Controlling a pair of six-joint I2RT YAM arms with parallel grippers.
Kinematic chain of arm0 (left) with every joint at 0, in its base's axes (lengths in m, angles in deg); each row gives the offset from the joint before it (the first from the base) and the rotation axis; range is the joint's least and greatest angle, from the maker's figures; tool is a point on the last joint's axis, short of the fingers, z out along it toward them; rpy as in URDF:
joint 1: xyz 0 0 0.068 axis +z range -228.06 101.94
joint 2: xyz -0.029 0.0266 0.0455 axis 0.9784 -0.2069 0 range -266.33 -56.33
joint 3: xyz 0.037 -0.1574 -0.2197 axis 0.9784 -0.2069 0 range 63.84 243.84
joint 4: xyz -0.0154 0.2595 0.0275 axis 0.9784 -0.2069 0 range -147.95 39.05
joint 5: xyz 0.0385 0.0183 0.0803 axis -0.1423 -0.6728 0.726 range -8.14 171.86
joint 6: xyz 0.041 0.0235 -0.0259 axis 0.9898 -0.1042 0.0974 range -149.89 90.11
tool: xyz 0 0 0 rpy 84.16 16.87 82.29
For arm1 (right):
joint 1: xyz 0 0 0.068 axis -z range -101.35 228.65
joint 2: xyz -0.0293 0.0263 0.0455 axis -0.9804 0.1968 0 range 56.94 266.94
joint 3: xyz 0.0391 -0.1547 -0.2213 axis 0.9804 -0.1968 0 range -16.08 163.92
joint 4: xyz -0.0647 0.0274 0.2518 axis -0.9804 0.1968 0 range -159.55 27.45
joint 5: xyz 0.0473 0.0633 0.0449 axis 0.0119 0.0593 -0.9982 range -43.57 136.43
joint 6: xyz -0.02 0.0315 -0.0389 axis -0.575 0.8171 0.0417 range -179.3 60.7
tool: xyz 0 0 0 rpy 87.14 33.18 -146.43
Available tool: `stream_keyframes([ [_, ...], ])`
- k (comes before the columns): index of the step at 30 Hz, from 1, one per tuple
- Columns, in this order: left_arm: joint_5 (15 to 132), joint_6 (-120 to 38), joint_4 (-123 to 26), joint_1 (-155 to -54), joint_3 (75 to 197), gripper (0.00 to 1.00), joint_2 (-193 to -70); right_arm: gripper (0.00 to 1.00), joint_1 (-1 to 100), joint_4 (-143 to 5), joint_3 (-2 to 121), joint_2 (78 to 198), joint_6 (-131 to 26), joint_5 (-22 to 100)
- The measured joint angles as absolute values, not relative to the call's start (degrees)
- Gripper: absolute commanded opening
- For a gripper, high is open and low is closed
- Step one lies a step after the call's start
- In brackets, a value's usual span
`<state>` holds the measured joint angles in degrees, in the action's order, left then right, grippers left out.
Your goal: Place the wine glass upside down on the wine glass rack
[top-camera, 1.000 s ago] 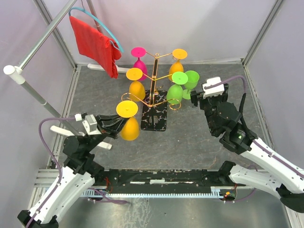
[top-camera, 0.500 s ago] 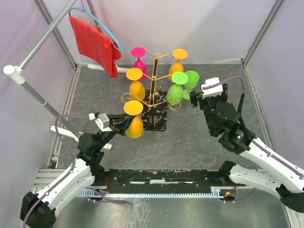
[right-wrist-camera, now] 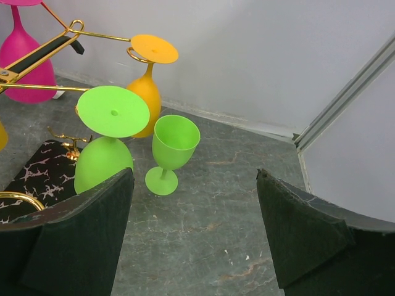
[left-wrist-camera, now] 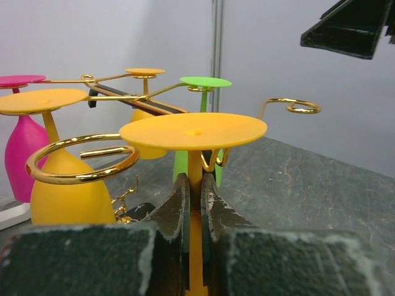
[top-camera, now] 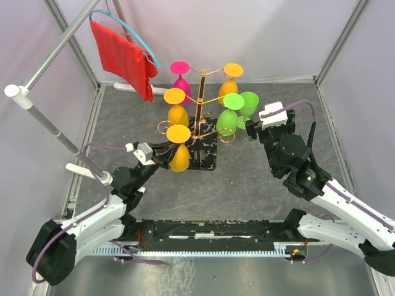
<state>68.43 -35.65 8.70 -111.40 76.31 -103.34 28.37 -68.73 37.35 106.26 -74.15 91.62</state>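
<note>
The gold wire wine glass rack point(top-camera: 202, 98) stands on its black marbled base point(top-camera: 203, 161) at mid table. An orange point(top-camera: 178, 113), a pink point(top-camera: 181, 80), another orange point(top-camera: 231, 83) and a green glass point(top-camera: 228, 117) hang on it upside down. My left gripper point(top-camera: 166, 155) is shut on the stem of an inverted orange wine glass point(top-camera: 179, 154), foot up, at the rack's front-left scroll arm point(left-wrist-camera: 80, 161). In the left wrist view the gripper point(left-wrist-camera: 194, 182) clamps the stem under the foot point(left-wrist-camera: 193, 131). My right gripper point(right-wrist-camera: 192, 174) is open and empty, near an upright green glass point(right-wrist-camera: 173, 151).
A red cloth point(top-camera: 126, 58) hangs from a blue hanger on a metal rail at the back left. A white bar point(top-camera: 80, 169) lies on the floor at the left. Another empty gold hook point(left-wrist-camera: 296, 106) sticks out to the right. Tent walls enclose the table.
My left arm has carried the orange glass to the right and away from me, up to the rack's front-left arm. The right gripper has barely moved.
</note>
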Motion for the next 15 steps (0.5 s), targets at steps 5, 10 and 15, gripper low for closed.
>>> stream_keyframes([
  [5,70.75,-34.31,13.36,-111.58,76.29,0.03,-107.73,0.89,28.37,-68.71,37.33,105.73,-74.59,91.62],
  [10,74.11,-33.11,16.79,-111.58,76.29,0.03,-109.48,0.89,28.37,-68.71,36.82,104.84,-74.85,91.66],
  [15,79.01,-31.43,18.21,-111.66,76.11,0.03,-110.70,0.89,28.37,-68.69,36.65,104.29,-75.16,91.68],
])
